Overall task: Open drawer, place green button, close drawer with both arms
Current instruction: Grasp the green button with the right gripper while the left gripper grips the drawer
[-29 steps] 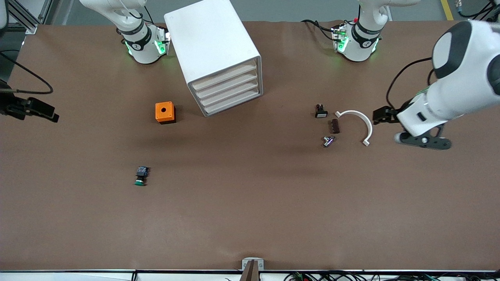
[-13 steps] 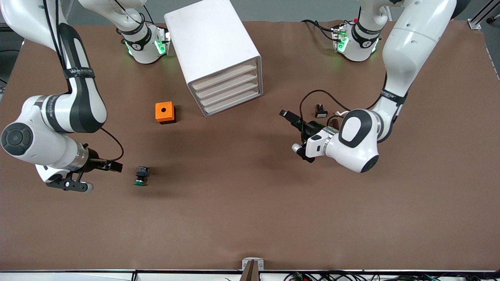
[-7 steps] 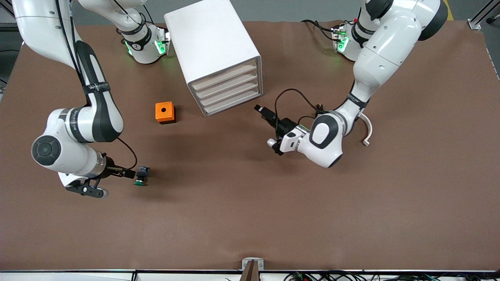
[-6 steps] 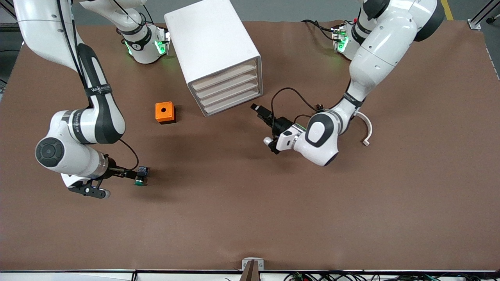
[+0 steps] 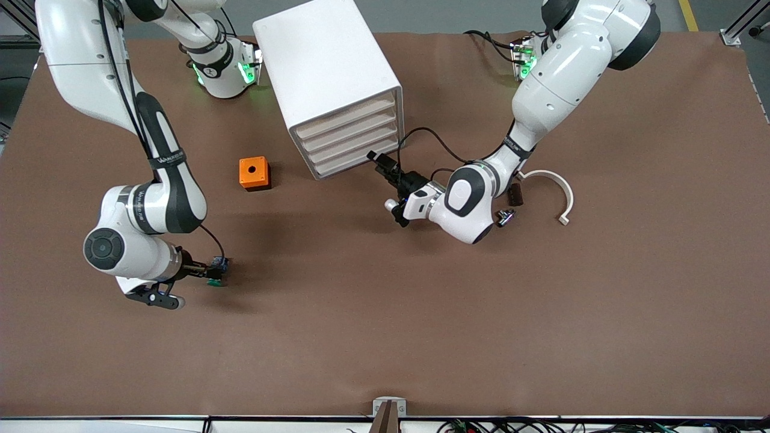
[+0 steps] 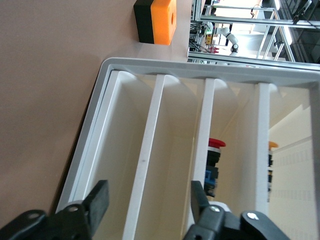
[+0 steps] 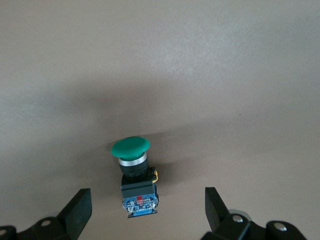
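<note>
While right pincer straddles button open, left pincer gapes before cabinet, orange box beside.

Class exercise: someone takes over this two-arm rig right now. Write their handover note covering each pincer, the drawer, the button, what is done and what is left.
Left pincer: open, at the front of the second-lowest drawer, gripping nothing.
Right pincer: open, fingers either side of the button, not closed on it.
Button lies on the table, nearer the front camera than the orange box.
Done: both arms in position.
Left: open drawer, grip button, put it in, close drawer.
</note>
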Controlling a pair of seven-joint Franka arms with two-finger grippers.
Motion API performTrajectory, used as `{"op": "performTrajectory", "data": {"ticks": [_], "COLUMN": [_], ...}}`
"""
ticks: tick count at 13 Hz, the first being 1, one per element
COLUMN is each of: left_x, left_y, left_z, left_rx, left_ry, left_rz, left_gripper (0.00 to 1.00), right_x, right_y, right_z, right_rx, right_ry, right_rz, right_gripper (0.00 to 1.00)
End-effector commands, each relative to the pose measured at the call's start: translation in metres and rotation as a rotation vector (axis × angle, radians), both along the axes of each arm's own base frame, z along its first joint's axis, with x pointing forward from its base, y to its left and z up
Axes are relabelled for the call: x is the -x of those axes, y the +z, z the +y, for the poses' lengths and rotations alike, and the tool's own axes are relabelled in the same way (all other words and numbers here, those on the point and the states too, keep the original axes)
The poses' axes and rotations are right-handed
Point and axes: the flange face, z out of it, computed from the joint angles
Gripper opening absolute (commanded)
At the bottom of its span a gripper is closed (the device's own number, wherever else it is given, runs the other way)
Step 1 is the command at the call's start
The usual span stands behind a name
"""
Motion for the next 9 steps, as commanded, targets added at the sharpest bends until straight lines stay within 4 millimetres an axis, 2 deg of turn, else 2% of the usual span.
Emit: {"op": "performTrajectory", "data": {"ticks": [1,6,9], "left_x": [0.006,0.029,0.051], "left_y": [-0.002,-0.03,-0.037], "left_z": [-0.011,-0.017,-0.038], "left_rx": [0.038,0.13,0.165], "left_ry": [-0.006,-0.01,0.006], "left_rz": [-0.035,-0.065,-0.033], "left_gripper": [0.72,0.69,0.68], "right_x": [0.0,0.002,0.004], "right_y": [-0.009,-0.024,-0.038], "right_z": [0.006,0.006,0.01], "right_rx": [-0.006,-0.005,-0.008], "right_ry": [-0.01,-0.015,-0.035], "right_rz": [0.009,0.027,0.033], "right_gripper": [1.0,1.0,1.0]}}
